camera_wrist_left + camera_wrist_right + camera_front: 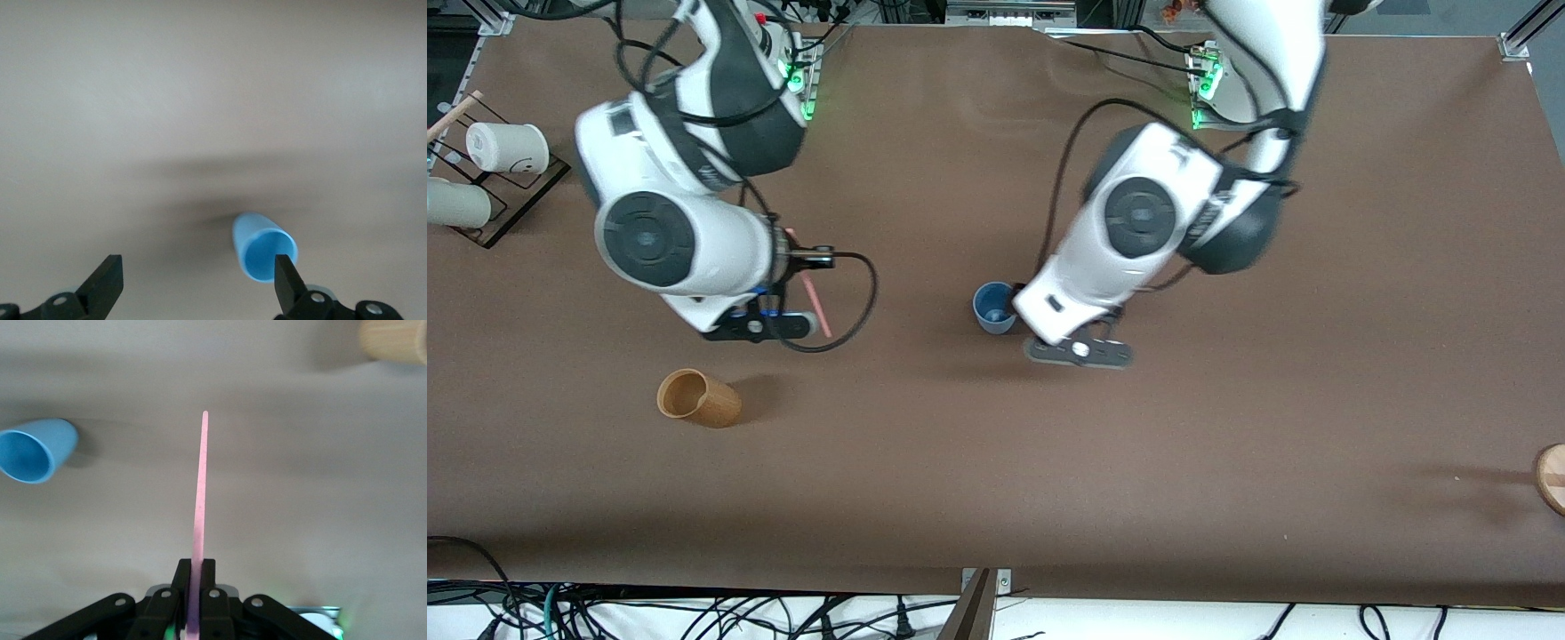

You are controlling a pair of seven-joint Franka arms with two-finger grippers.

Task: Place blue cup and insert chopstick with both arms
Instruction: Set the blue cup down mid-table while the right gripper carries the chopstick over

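Blue plastic, plain and tapered, the blue cup (993, 307) stands upright on the brown table (1227, 462) near its middle, mouth up; the left wrist view shows a brighter blue inside (265, 247) and a pale rim. The left gripper (197, 283) hangs well above it with its fingers (105, 283) spread wide apart, one fingertip in front of the cup's rim in that view, holding nothing; in the front view the arm's hand covers the side of the cup toward the left arm's end. Thin, straight and pink, the chopstick (199, 513) is clamped at one end between the closed fingers of the right gripper (194, 573), its long axis running straight out from the fingertips to a free tip over bare table. In the front view the chopstick (815, 302) shows as a short slanted pink line beside that gripper, over the table toward the right arm's end and well apart from the cup. A tan wooden cup (698, 398) stands upright nearer the front camera than the right gripper. Two white cups (507, 147) sit on a dark rack (516, 200) at the right arm's end.
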